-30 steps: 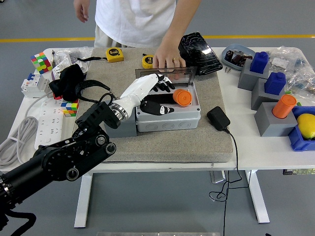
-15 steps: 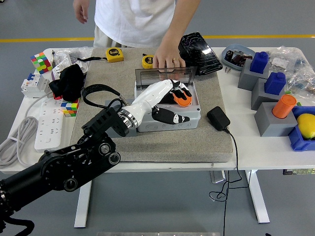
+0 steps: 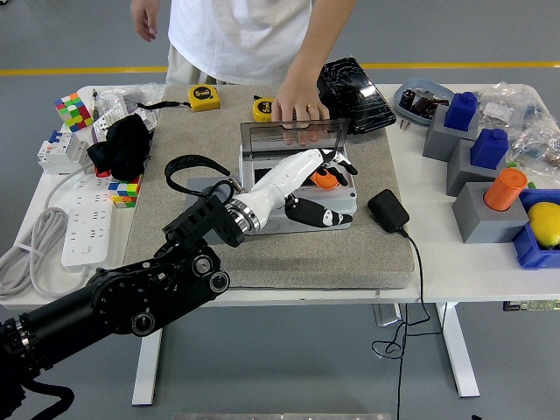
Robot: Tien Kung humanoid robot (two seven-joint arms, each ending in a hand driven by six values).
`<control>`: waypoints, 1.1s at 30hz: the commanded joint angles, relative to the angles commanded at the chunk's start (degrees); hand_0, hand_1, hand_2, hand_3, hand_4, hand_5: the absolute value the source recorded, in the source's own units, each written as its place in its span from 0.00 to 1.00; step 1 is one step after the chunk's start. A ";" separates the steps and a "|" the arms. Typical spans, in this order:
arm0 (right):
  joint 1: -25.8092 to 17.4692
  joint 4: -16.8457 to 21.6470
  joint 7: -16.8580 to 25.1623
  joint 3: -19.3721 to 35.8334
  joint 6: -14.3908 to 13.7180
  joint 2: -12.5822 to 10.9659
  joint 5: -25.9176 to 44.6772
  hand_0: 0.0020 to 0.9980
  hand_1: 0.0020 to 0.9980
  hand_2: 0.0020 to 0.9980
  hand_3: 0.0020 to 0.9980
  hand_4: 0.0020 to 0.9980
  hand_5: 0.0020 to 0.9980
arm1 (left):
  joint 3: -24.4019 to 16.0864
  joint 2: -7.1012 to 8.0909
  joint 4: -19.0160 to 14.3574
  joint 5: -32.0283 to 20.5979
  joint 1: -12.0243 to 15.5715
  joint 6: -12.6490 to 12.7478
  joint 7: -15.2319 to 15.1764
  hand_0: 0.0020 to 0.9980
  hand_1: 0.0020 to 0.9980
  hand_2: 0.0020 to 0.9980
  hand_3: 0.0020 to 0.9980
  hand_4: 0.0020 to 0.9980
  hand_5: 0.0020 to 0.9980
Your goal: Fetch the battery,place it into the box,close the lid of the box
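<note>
Left hand (image 3: pixel 308 185): fingers spread, gripping nothing, over the open box (image 3: pixel 297 197)
Orange battery (image 3: pixel 325 178): under its fingers
Person's hand (image 3: pixel 300 101): beyond, on lid (image 3: pixel 293 136)

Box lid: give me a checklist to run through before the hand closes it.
1. Battery inside the box: ok, the orange cylinder sits in it.
2. Left hand clear of the box: not ok, it lies over the opening.
3. Battery released: cannot tell, fingers hide the contact.
4. Lid free to swing: not ok, the person's hand rests on its top edge.
5. Lid upright and open: ok.
</note>
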 joint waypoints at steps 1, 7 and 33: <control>0.01 0.01 0.00 -0.04 0.00 0.00 -0.01 0.63 0.69 0.71 0.76 1.00 0.64 | 0.13 -0.10 0.39 -0.05 -0.19 -0.04 0.04 0.73 0.74 0.68 0.72 0.96 0.14; -0.01 0.04 0.01 -0.27 0.02 -0.03 0.09 0.63 0.69 0.71 0.76 1.00 0.64 | 1.04 -0.27 2.15 -1.05 -0.60 -0.04 -0.31 0.74 0.74 0.69 0.73 0.96 0.14; 0.03 0.16 0.14 0.17 -0.15 -0.06 -0.07 0.63 0.69 0.71 0.76 1.00 0.64 | -2.73 -0.85 8.06 1.75 -2.97 0.54 -1.14 0.74 0.75 0.69 0.72 0.95 0.14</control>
